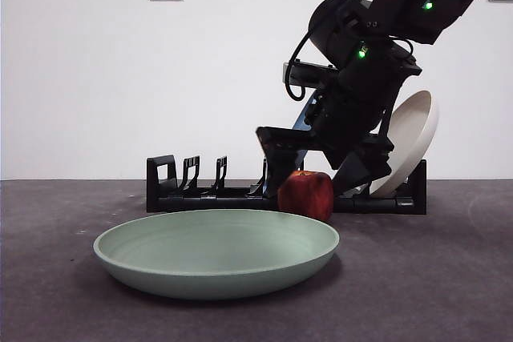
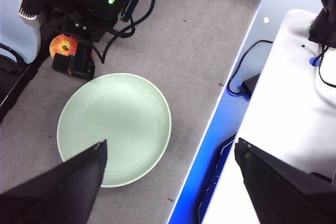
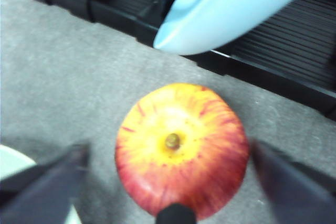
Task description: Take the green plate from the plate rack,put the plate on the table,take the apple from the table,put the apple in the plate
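Note:
The green plate (image 1: pixel 216 254) lies flat on the table (image 1: pixel 433 278), near the front; it also shows in the left wrist view (image 2: pixel 114 128). The red apple (image 1: pixel 306 195) stands on the table just behind it, in front of the plate rack (image 1: pixel 200 194). My right gripper (image 1: pixel 313 186) is lowered over the apple (image 3: pixel 181 148), open, with one jaw on each side and a gap to each. My left gripper (image 2: pixel 170 182) is open and empty, high above the green plate. The left wrist view shows the apple (image 2: pixel 63 45) under the right arm (image 2: pixel 89 3).
A beige plate (image 1: pixel 413 142) leans in the right end of the rack. A blue plate (image 3: pixel 231 9) stands in the rack (image 3: pixel 283 56) just behind the apple. The table edge (image 2: pixel 210 124) and a white bench (image 2: pixel 294 103) lie beyond the green plate.

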Robot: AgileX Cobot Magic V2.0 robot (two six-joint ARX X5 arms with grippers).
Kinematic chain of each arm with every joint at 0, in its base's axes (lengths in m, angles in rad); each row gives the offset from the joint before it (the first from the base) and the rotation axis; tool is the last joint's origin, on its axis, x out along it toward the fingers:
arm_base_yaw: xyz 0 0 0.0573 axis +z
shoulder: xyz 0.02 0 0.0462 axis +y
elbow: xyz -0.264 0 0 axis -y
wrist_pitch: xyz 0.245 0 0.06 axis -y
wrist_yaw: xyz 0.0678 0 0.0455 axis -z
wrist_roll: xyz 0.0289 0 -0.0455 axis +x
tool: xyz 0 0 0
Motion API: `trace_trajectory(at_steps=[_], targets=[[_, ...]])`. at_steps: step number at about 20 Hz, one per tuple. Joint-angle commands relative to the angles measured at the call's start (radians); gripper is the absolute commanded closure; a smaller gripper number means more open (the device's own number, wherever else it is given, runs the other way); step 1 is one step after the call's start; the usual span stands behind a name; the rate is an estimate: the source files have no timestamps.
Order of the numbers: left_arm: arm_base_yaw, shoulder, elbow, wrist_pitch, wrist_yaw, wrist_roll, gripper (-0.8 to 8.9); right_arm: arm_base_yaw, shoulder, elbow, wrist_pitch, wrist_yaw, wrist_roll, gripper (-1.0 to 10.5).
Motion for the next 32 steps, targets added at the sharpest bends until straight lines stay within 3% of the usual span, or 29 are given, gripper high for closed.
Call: trace_trajectory(at_steps=[1,6,10,15,18,23,32], targets=[[0.002,0.0,-0.003,-0.001,0.0,-0.008,4.04,-0.007,0.01,0.002,-0.006,0.002,0.017,7.0],[0.002,0.001,-0.003,-0.001,-0.001,-0.008,4.04,-0.021,0.009,0.002,-0.026,0.0,0.018,9.6],[0.002,0.001,-0.003,-0.001,-0.003,-0.008,4.04,-0.013,-0.029,0.002,-0.047,0.001,0.014,9.6],[0.002,0.001,-0.003,0.0,-0.004,-0.007,4.04,0.029,-0.237,0.002,-0.177,-0.003,-0.009,9.6],[0.002,0.001,-0.003,0.0,-0.003,-0.007,4.04,0.095,-0.33,0.002,-0.269,-0.055,-0.007,9.6],[0.002,0.001,-0.003,0.004,-0.003,-0.008,4.04,0.204,-0.254,-0.002,-0.314,-0.053,0.0,9.6],[0.002,0.001,-0.003,0.005,-0.003,-0.014,4.04,0.31,-0.112,-0.002,-0.282,-0.051,0.001,9.6]])
